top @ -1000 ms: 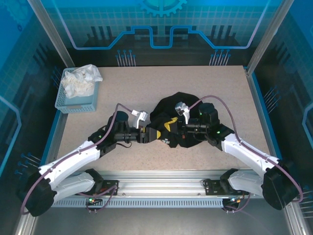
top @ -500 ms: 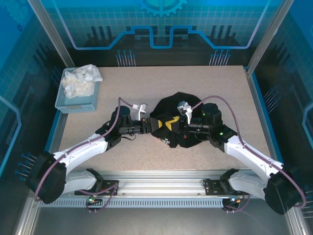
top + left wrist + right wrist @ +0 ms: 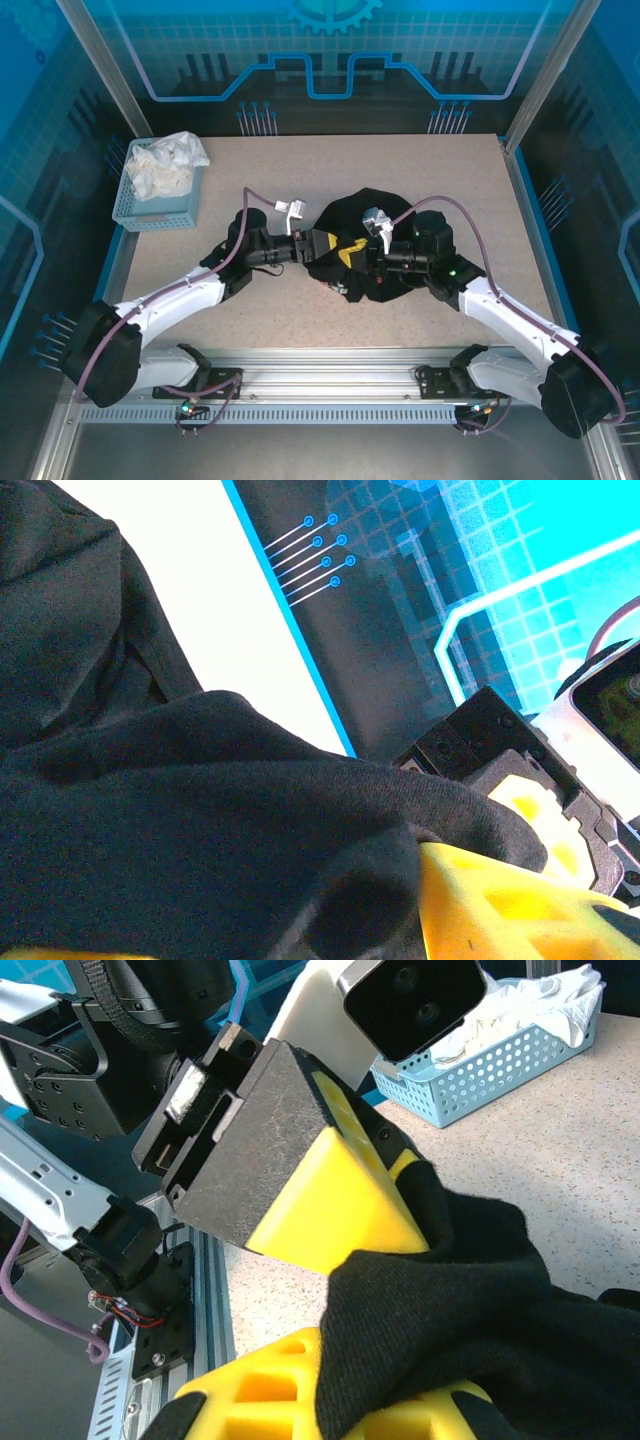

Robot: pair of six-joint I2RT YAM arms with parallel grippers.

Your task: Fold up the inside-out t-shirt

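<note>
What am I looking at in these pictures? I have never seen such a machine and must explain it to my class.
Two robot arms are bolted at the near edge of a table. The wide picture looks down from above; the other two come from a small camera on each wrist. On the table lie a bunched black t-shirt and a blue basket holding white cloth. The right gripper is shut on a fold of the shirt; the left gripper meets the same fabric, but whether it grips cannot be told.
</note>
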